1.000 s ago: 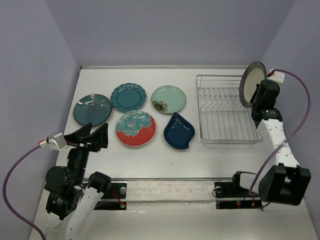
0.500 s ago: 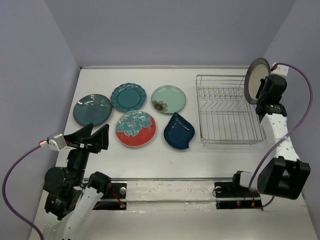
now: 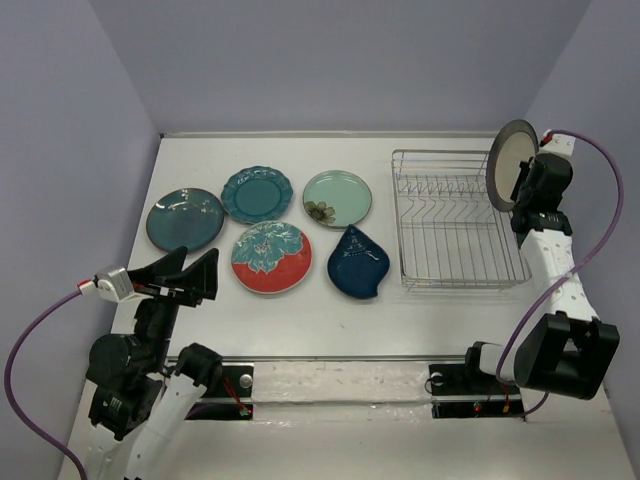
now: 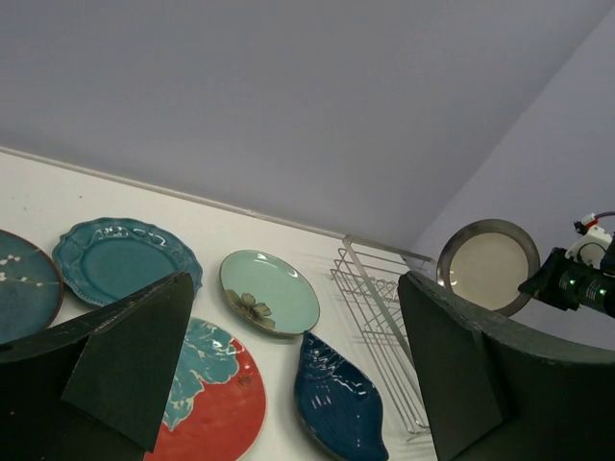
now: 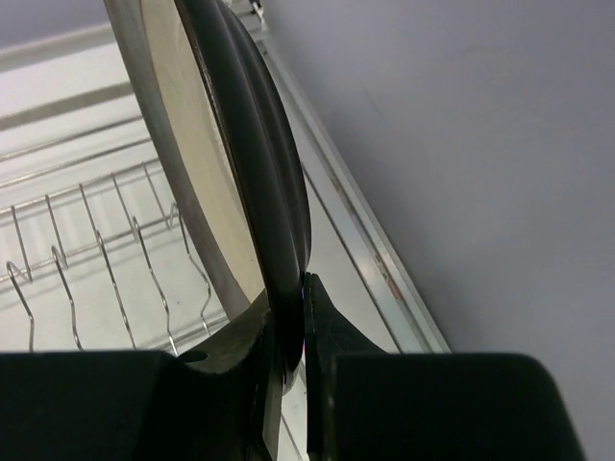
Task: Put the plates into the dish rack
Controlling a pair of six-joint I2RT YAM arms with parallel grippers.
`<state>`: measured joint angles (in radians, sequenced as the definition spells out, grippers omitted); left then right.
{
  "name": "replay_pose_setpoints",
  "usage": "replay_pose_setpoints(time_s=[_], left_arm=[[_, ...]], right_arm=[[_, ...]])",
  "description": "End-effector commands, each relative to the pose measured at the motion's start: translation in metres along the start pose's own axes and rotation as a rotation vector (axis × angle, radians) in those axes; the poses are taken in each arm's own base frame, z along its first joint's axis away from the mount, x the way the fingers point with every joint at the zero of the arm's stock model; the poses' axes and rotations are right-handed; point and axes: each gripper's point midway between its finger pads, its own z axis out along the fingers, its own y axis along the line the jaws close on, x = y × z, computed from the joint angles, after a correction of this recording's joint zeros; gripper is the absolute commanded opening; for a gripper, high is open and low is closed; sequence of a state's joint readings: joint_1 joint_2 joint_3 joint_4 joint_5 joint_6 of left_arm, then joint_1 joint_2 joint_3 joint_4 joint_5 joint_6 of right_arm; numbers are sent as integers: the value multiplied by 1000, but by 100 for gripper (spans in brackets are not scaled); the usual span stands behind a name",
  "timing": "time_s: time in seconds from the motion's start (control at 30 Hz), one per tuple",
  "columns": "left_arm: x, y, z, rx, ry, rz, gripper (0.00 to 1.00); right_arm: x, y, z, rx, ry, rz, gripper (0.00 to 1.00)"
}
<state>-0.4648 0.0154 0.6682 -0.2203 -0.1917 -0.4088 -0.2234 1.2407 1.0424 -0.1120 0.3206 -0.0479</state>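
Alignment is deciding this step: the right tool (image 3: 521, 183) is pinching the round grey-beige, dark-rimmed plate (image 3: 508, 163) upright above the far right end of the silver wire dish rack (image 3: 455, 230), needing its rim lowered squarely between prongs (image 5: 104, 269); the left tool (image 3: 190, 272) is hovering open, empty.

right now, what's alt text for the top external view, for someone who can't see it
The right gripper holds a grey-beige plate upright on edge over the far right corner of the dish rack. Five more plates lie flat on the white table to its left, and the left gripper hangs open near them.
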Motion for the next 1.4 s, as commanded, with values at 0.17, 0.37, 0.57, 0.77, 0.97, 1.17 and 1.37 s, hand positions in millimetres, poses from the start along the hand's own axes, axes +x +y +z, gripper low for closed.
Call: replay_pose_setpoints(time_s=[0.17, 0.37, 0.57, 0.77, 0.97, 1.17, 1.37], left_arm=[[-16, -7, -1, 27, -61, -8, 99], [-16, 0, 0, -13, -63, -16, 99], [1, 9, 12, -76, 5, -19, 99], [40, 15, 32, -136, 166, -38, 99], [90, 26, 39, -189, 288, -142, 99], [132, 72, 38, -424, 329, -196, 97], [201, 117, 24, -626, 435, -231, 96]], right_arm=[[-28, 9, 14, -37, -149, 49, 7], [3, 17, 23, -53, -81, 60, 7], [-3, 17, 15, -52, -82, 153, 57], [-30, 14, -8, -41, -50, 326, 81], [-51, 19, -48, -118, -81, 514, 84], [-50, 71, -115, -486, -65, 631, 85], [-25, 120, -169, -763, 12, 607, 85]])
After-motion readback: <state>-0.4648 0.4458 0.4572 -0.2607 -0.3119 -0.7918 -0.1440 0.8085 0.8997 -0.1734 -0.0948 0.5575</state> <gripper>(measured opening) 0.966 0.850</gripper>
